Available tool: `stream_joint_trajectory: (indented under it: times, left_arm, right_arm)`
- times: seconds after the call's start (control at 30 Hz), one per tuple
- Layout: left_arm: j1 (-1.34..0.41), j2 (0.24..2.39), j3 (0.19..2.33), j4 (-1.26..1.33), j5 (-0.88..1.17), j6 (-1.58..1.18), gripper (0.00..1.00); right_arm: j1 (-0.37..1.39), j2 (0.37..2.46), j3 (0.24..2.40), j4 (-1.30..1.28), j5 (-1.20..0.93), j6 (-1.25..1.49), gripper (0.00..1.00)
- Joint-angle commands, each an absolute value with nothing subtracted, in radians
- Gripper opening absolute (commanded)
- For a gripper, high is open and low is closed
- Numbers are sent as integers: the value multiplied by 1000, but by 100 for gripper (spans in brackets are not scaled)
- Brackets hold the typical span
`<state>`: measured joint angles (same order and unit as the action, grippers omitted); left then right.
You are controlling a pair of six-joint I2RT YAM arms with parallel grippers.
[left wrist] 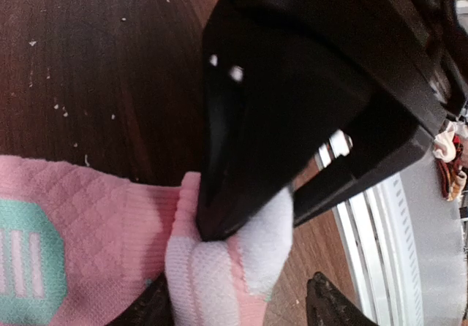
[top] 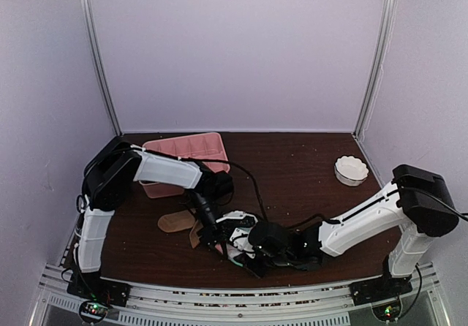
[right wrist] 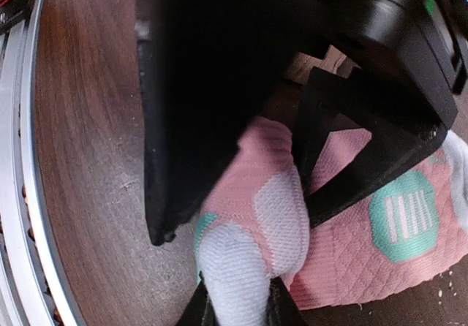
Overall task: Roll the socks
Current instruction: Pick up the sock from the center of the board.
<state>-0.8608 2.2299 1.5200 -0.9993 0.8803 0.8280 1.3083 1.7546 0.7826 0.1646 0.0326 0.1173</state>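
Note:
The pink sock (left wrist: 73, 224), with white and mint patches, lies bunched at the table's front centre (top: 238, 222). My right gripper (right wrist: 238, 305) is shut on its white end (right wrist: 234, 275), both fingers pressed into the fabric. My left gripper (left wrist: 238, 308) is open and straddles the same folded end (left wrist: 219, 282). Its left finger (left wrist: 150, 308) rests against the fabric, and the right one (left wrist: 329, 304) stands apart. From above, the left gripper (top: 215, 240) and the right gripper (top: 250, 257) meet over the sock. A tan sock (top: 174, 221) lies flat to the left.
A pink divided tray (top: 191, 148) stands at the back left, partly under the left arm. A white scalloped bowl (top: 351, 169) sits at the back right. The metal rail of the near table edge (left wrist: 380, 253) runs close beside the sock. A black cable (top: 252, 187) loops across the middle.

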Motion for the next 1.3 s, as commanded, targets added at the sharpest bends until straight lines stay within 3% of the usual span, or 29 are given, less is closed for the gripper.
stream_joint_trajectory:
  times: [0.0,0.4,0.73,1.13,1.27]
  left_arm:
    - [-852,2147,1408,-773,707,808,62]
    - [-833,1818,1114,-525,691,787,63]
    - [-842,1780,1037,-544,782,856,61]
    - [-944,1750,944,-350,616,831,52]
    - [-951,1715,937,-304,588,820,53]
  right_arm:
    - [1297,1817,687,59,-174,335,7]
    - [1248,1861,627,22,-356,526,8]
    - [1145,1917,578,15,-422,585,9]
    - [1103,1974,590,10,-450,623,8]
    - [1098,1976,604,7,-463,627,8]
